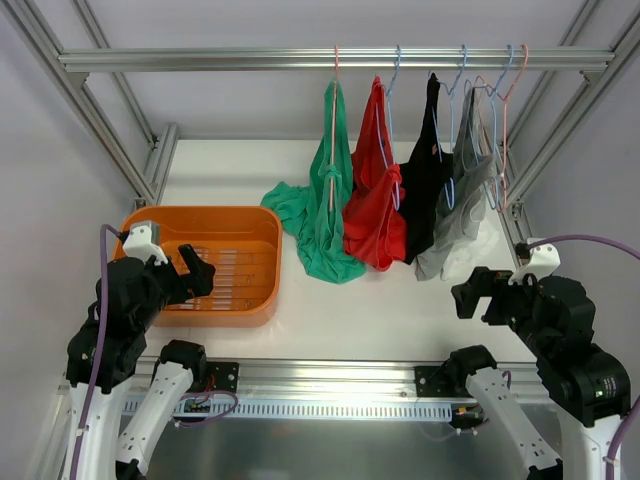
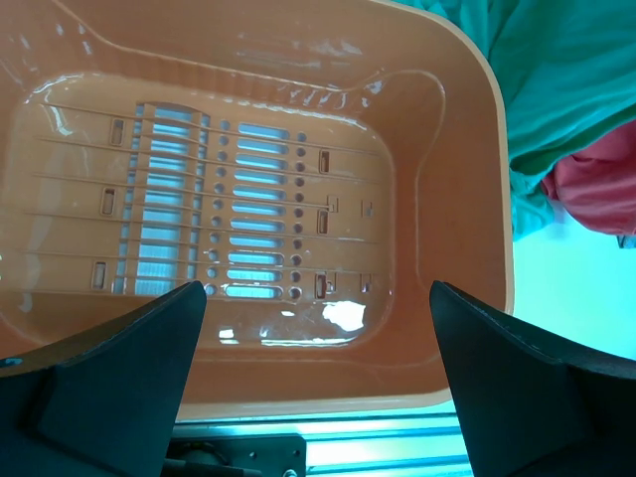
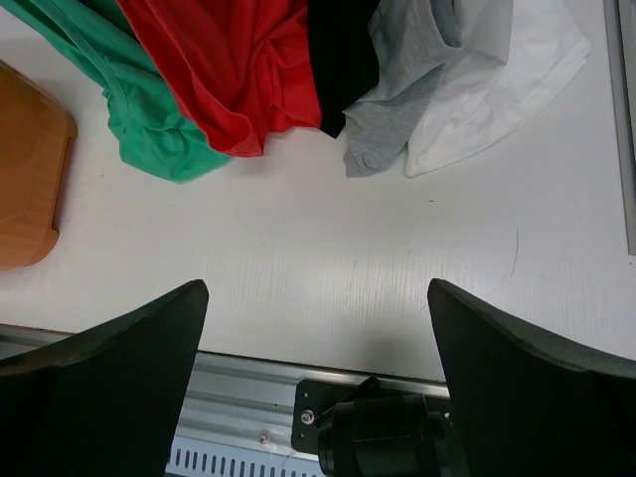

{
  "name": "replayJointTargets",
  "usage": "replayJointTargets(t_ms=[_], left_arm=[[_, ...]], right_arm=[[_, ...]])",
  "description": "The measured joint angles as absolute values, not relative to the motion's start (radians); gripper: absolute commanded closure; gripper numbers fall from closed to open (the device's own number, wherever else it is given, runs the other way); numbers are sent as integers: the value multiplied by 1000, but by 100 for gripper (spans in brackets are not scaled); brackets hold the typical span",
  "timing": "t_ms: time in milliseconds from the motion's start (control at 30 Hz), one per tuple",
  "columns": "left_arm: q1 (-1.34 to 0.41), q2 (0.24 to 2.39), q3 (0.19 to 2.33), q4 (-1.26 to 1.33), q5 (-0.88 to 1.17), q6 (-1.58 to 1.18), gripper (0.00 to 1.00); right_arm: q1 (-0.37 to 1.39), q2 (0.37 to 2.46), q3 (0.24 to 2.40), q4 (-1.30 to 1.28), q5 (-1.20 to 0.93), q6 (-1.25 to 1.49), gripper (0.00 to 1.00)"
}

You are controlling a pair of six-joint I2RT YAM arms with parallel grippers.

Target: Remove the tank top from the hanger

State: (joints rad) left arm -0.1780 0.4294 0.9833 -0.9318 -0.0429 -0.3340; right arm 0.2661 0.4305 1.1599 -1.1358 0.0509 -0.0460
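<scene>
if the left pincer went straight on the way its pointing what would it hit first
Most likely the slotted floor of the orange basket. The left pincer, jaws open, points down into it and nothing shows in between. How far off the floor lies is hard to judge.

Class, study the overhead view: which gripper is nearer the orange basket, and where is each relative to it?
Left. The left gripper hangs over the near part of the orange basket; the right gripper sits far to its right, near the grey tank top.

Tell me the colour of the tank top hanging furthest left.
The leftmost tank top is green; top external view shows it best.
</scene>
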Motion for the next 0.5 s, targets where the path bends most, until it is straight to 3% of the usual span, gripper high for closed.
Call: replayJointTargets(t_ms=[233,367,500], left_arm=[[-178,419,954,-897,-64,-352,1],[-178,406,919,-876,-64,-357,1],[-178,405,903,-863,-64,-359,1]], right_arm=[[266,450,1205,-1132,17,-44,0],[266,501,1281,-1097,-140,2,1],[275,681,1446,-1005,-306,78,1]])
